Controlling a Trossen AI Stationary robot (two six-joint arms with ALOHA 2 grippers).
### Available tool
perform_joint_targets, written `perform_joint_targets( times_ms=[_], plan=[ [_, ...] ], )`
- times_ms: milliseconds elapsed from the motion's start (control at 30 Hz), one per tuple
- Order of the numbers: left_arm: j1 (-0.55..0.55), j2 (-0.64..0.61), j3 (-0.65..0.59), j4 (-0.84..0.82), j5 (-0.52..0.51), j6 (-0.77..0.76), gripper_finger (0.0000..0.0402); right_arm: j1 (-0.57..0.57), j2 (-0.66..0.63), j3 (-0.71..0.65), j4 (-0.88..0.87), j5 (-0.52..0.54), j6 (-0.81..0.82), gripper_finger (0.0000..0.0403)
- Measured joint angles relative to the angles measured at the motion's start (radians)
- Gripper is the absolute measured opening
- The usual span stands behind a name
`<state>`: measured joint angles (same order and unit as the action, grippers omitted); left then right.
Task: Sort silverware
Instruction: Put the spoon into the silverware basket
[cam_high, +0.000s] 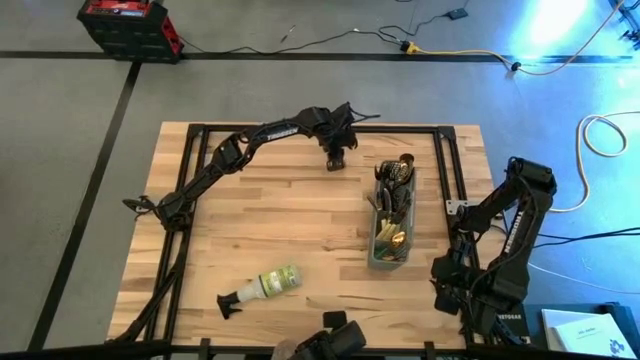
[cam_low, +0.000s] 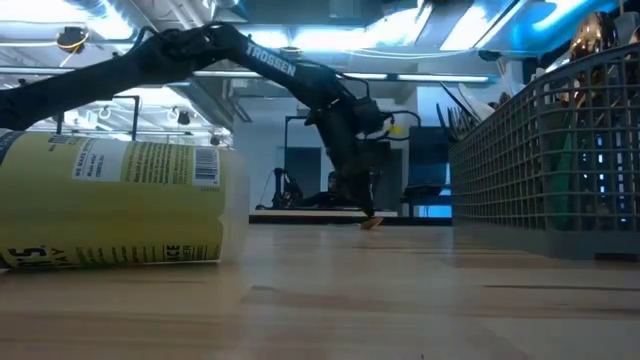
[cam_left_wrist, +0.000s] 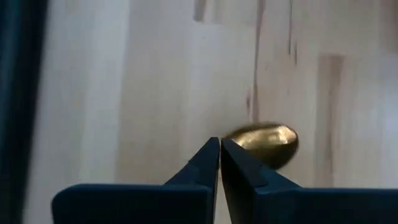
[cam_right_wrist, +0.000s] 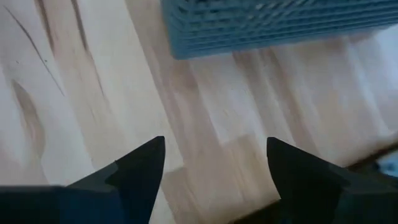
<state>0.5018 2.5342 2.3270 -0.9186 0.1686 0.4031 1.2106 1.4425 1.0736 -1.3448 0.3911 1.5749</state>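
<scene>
Now, left arm: stretched far across the table, wrist bent straight down.
Left gripper (cam_left_wrist: 219, 155): fingers pressed together, tips down at the wood.
Gold spoon (cam_left_wrist: 266, 140): bowl just beyond the closed tips; grip on it not clear.
Right gripper (cam_right_wrist: 214, 165): spread wide, hovering near the grey mesh caddy (cam_right_wrist: 273, 28).
Remaining silverware (cam_high: 392, 195): standing in the caddy, beside the left gripper.

White letters reading "TROSSEN" stand along the dark left arm (cam_low: 262, 58) in the low view, while the yellow label of the spray bottle (cam_low: 110, 200) lying on the table carries small print and a barcode too fine to read, apart from a large "5"
</scene>
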Motion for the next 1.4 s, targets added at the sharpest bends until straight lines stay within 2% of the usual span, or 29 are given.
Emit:
perform_joint_targets(
  times_ms=[67,133,233,333,467,567,633,700,733,800,867,900,1033,1167,1233,1400],
  plan=[
    [0.000,-0.016,0.024,0.013,0.000,-0.010,0.0000,0.000,0.000,0.050,-0.071,0.015,-0.001,0.0240],
    [0.000,-0.069,0.024,0.043,-0.028,-0.032,0.0000,0.000,0.000,0.115,-0.151,0.083,-0.002,0.0221],
    [0.004,-0.195,0.017,0.069,-0.054,-0.042,0.0000,-0.007,-0.002,0.208,-0.230,0.267,-0.041,0.0197],
    [0.013,-0.305,0.022,0.076,-0.062,-0.059,0.0000,-0.073,-0.016,0.283,-0.224,0.434,-0.217,0.0182],
    [0.014,-0.417,0.016,0.029,-0.069,-0.076,0.0000,-0.276,-0.025,0.394,-0.227,0.540,-0.466,0.0170],
    [0.009,-0.522,0.014,0.006,-0.078,-0.078,0.0000,-0.464,-0.029,0.495,-0.207,0.619,-0.707,0.0166],
    [0.008,-0.595,-0.027,0.022,-0.081,-0.081,0.0000,-0.612,-0.038,0.571,-0.127,0.636,-0.909,0.0165],
    [0.008,-0.666,-0.101,0.059,-0.066,-0.111,0.0000,-0.782,-0.043,0.624,0.033,0.553,-1.174,0.0165],
    [0.010,-0.704,-0.156,0.100,-0.019,-0.137,0.0000,-0.865,-0.043,0.636,0.141,0.477,-1.309,0.0165],
    [0.020,-0.790,-0.287,0.210,0.060,-0.183,0.0000,-1.029,-0.039,0.643,0.375,0.258,-1.540,0.0165],
    [0.029,-0.890,-0.443,0.324,0.076,-0.218,0.0000,-1.185,-0.022,0.641,0.577,0.004,-1.675,0.0165],
    [0.038,-0.943,-0.529,0.378,0.083,-0.236,0.0000,-1.262,-0.008,0.641,0.659,-0.079,-1.697,0.0165],
    [0.050,-1.133,-0.920,0.596,0.095,-0.286,0.0000,-1.527,0.099,0.643,0.772,-0.220,-1.672,0.0165],
    [0.042,-1.299,-1.296,0.949,0.107,-0.417,0.0000,-1.681,0.289,0.641,0.803,-0.537,-1.570,0.0165],
    [0.026,-1.362,-1.446,1.150,0.120,-0.488,0.0000,-1.700,0.394,0.642,0.821,-0.591,-1.550,0.0168],
    [-0.059,-1.429,-1.716,1.468,0.116,-0.606,0.0000,-1.710,0.609,0.643,0.810,-0.498,-1.582,0.0196]
  ],
)
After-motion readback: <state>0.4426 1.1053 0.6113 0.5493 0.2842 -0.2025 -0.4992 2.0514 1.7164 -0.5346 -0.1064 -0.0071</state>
